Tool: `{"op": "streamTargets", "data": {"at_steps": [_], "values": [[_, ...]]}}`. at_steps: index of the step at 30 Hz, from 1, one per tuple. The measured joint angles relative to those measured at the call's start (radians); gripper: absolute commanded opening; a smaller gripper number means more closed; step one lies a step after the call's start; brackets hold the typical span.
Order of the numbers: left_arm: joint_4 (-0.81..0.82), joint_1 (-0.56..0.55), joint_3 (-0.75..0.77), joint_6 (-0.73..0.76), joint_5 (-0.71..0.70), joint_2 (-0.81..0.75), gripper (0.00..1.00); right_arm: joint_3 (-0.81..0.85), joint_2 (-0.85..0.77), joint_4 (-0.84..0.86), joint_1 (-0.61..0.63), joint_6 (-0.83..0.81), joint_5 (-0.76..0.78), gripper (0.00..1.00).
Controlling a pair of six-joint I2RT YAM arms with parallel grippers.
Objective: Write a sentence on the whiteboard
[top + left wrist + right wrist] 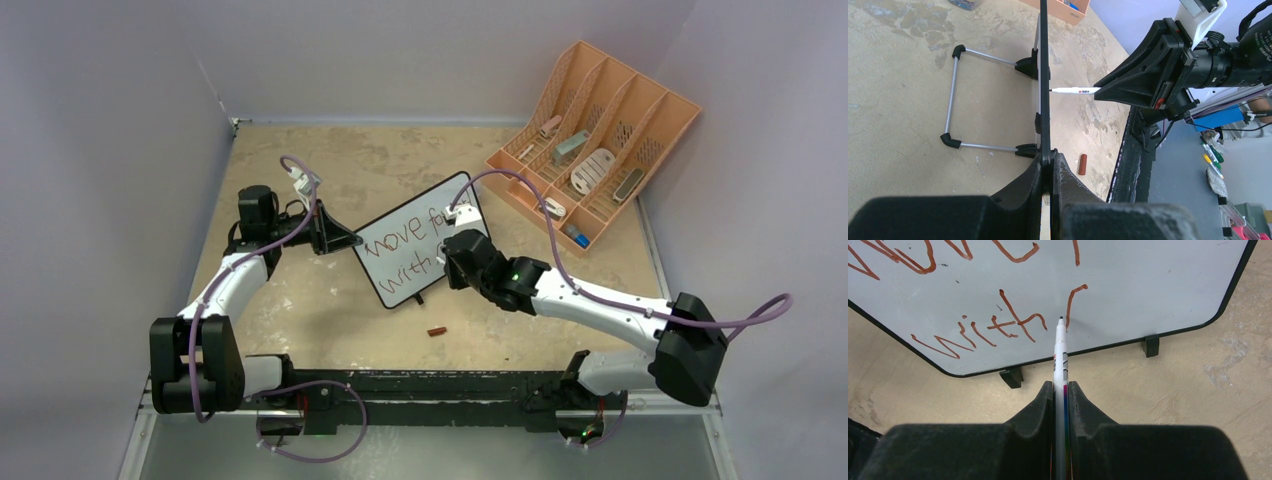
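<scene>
From above, one whiteboard stands mid-desk, its long axis slanting from left to far right. The left tool pinches its left edge, and the right tool faces its front, nearer the writing. Left wrist: board edge-on, clamped between pressed fingers. Right wrist: one marker pinched, board straight ahead, tip meeting it just past "with".

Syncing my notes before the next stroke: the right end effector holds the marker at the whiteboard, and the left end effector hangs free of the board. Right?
Not quite. The left end effector is not free: the left wrist view shows it shut on the whiteboard's edge. The right end effector does hold the marker at the whiteboard.
</scene>
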Motion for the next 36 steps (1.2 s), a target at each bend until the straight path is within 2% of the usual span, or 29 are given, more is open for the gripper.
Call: {"op": "streamTargets", "data": {"at_steps": [36], "values": [[-0.001,0.000,0.000,0.000,0.000,0.000,0.00,0.012,0.031,0.018,-0.003,-0.013,0.070,0.00]]}}
